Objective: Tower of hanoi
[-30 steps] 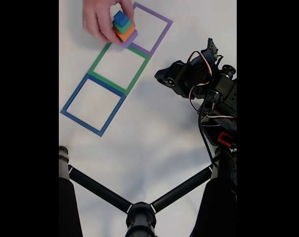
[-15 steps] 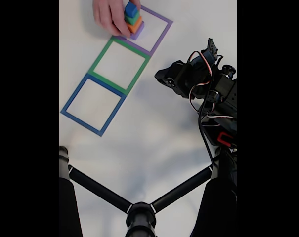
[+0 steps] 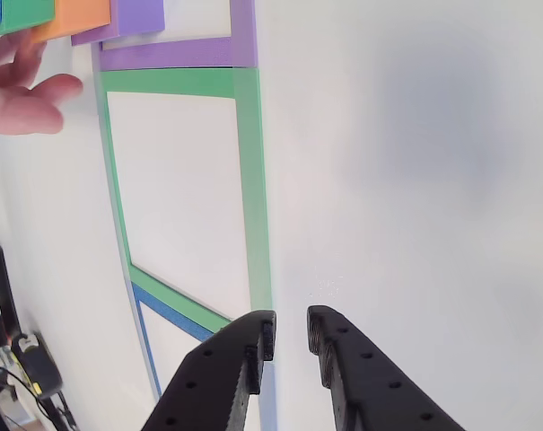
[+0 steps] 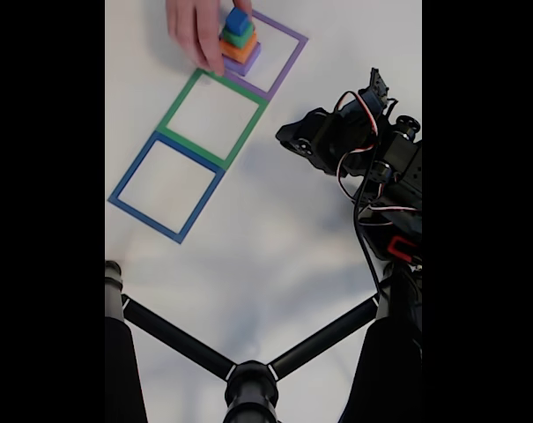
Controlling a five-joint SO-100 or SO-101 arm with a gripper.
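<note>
In the fixed view, going from left to right, a blue square frame (image 4: 166, 187), a green square frame (image 4: 213, 119) and a purple square frame (image 4: 268, 51) are lying in a diagonal row on the white table (image 4: 275, 256). A person's hand (image 4: 196, 31) is touching the tower of hanoi (image 4: 239, 44) — purple block at the bottom, then orange, green and a blue cube on top — which is standing inside the purple frame, near its left edge. Further right, the arm's gripper (image 4: 288, 141) is waiting well apart from the stack. In the other view its jaws (image 3: 289, 332) are hanging released, gripping nothing. The risk, as I judge it — the arm reaching in while the hand is lingering, knocking the stack crooked.
</note>
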